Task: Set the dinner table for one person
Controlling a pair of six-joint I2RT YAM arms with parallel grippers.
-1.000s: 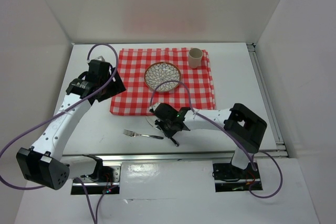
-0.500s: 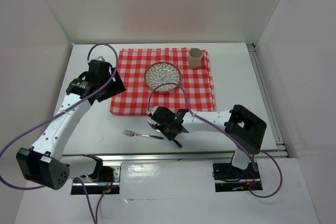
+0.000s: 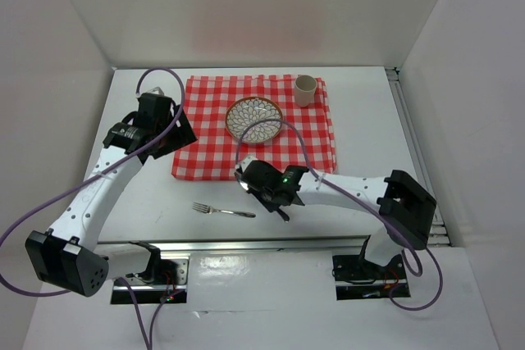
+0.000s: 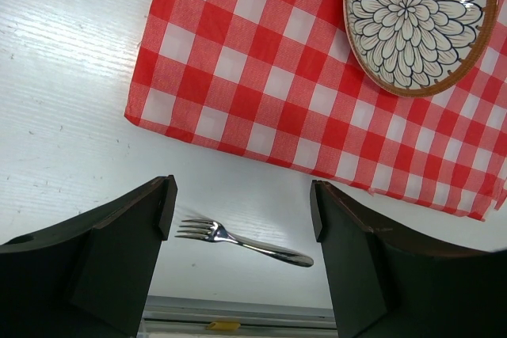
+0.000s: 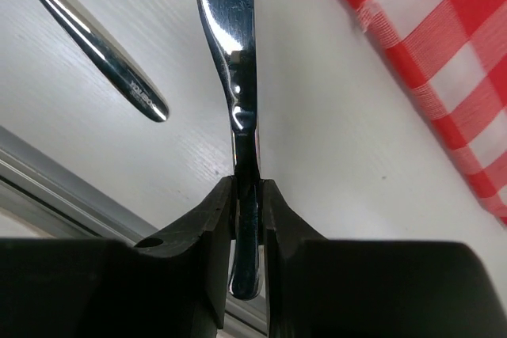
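On the white dinner table (image 3: 148, 202) lies a red-and-white checked cloth (image 3: 205, 137) with a patterned plate (image 3: 254, 119) and a beige cup (image 3: 305, 89) on it. In front of the cloth a silver fork (image 3: 223, 211) lies flat on the table. Just right of the fork, my right gripper (image 3: 275, 200) is shut on the handle of a second silver utensil (image 5: 235, 53); its blade shows in the wrist view. My left gripper (image 3: 176, 129) hangs open over the cloth's left edge, holding nothing; between its fingers the left wrist view shows the fork (image 4: 238, 241) far below.
A silver metal rail (image 3: 246, 243) runs along the table's near edge, close in front of the right gripper. The fork's handle (image 5: 87, 33) lies just left of the held utensil. The cloth's corner (image 5: 444, 45) is to the right of it. White walls enclose the table.
My right arm has swung its elbow to the right and carried the held utensil a little toward the cloth. The left arm, fork, plate and cup have not moved.
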